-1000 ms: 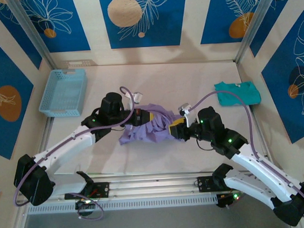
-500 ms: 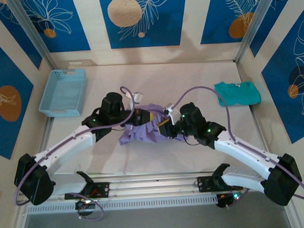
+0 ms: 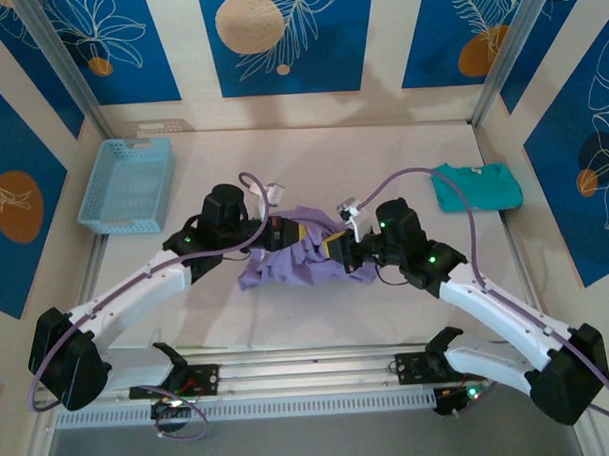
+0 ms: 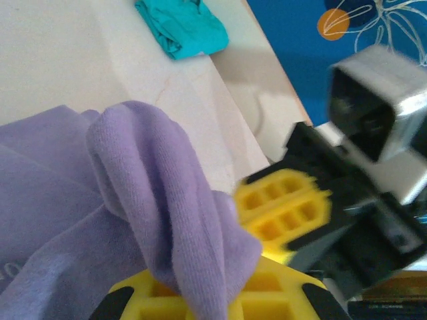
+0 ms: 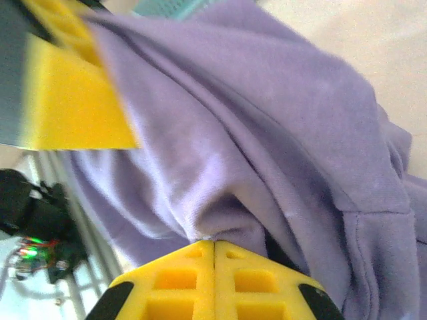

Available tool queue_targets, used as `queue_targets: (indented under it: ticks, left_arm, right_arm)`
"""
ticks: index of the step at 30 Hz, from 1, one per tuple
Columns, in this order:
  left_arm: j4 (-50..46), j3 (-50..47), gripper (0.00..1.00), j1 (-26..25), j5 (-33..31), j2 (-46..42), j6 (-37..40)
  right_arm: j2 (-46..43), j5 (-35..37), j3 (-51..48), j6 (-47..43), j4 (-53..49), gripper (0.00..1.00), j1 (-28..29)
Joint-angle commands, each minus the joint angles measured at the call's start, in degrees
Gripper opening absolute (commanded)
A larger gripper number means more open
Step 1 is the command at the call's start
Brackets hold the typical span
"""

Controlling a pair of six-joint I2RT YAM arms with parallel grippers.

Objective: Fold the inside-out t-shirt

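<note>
The inside-out t-shirt (image 3: 286, 261) is a crumpled lavender heap in the middle of the table, between both arms. My left gripper (image 3: 291, 233) is shut on a thick fold at the heap's upper edge. In the left wrist view that fold (image 4: 167, 200) drapes over the yellow jaws of the left gripper (image 4: 210, 288). My right gripper (image 3: 333, 249) is at the heap's right side, close to the left one. In the right wrist view the right gripper (image 5: 214, 245) has its jaws pressed together on a pinch of the purple fabric (image 5: 267, 133).
A light blue basket (image 3: 128, 184) stands at the back left. A folded teal shirt (image 3: 475, 185) lies at the back right, also seen in the left wrist view (image 4: 181, 27). Blue patterned walls and metal posts enclose the table (image 3: 312, 153).
My right gripper has moved left into the heap and shut on the purple fabric. The left arm has stayed put with its fold.
</note>
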Motion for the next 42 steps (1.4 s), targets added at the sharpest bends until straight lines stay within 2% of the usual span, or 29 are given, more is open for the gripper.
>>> queue_targets:
  ticks: [1, 6, 7, 11, 14, 17, 20, 23, 25, 28, 35, 42]
  left_arm:
    - [-2.88, 0.78, 0.00, 1.33, -4.20, -0.06, 2.56]
    - [-8.44, 3.87, 0.03, 1.54, -13.22, 1.28, 6.29]
    - [-9.64, 4.39, 0.09, 1.61, -14.66, 1.48, 7.11]
    - [-11.85, 3.42, 0.43, 1.46, -17.34, -0.57, 8.36]
    - [-11.23, -0.64, 0.51, 0.74, -19.70, -5.09, 8.88]
    - [-10.03, -4.38, 0.45, 0.59, -20.71, -8.05, 8.97]
    - [-11.77, -4.30, 0.43, 0.56, -21.45, -7.87, 9.62]
    - [-13.27, -4.25, 0.48, 0.56, -22.83, -7.57, 10.18]
    - [-14.06, -4.42, 0.50, 0.62, -23.89, -7.74, 10.46]
    - [-14.51, -4.69, 0.52, 0.57, -25.02, -8.01, 10.47]
    - [-14.28, -4.85, 0.53, 0.64, -24.35, -7.39, 9.98]
    - [-14.89, -5.29, 0.53, 0.67, -24.89, -7.83, 10.18]
  right_arm:
    - [-2.55, -10.78, 6.04, 2.71, -1.75, 0.00, -1.54]
    - [-1.44, -16.91, 13.94, 8.37, -4.26, 0.00, -3.56]
    - [-1.09, -17.22, 14.99, 10.58, -3.61, 0.00, -4.17]
    - [1.69, -17.38, 16.75, 18.94, 0.89, 0.00, -5.44]
    - [3.92, -17.16, 17.53, 21.35, 2.08, 0.00, -5.54]
    - [5.64, -13.94, 18.18, 15.00, -4.03, 0.00, -4.69]
    - [6.65, -6.44, 15.88, 7.89, -12.25, 0.01, -3.27]
    - [7.03, 3.18, 10.88, 3.69, -17.43, 0.27, -0.97]
    - [7.36, 6.04, 6.77, 2.86, -17.17, 0.40, 0.25]
    - [9.12, 5.30, 1.09, 3.72, -13.37, 0.50, 0.81]
    - [14.96, 1.46, -4.24, 4.10, -0.54, 0.53, 0.75]
    - [21.14, -0.46, -2.69, 4.38, 4.75, 0.45, 0.84]
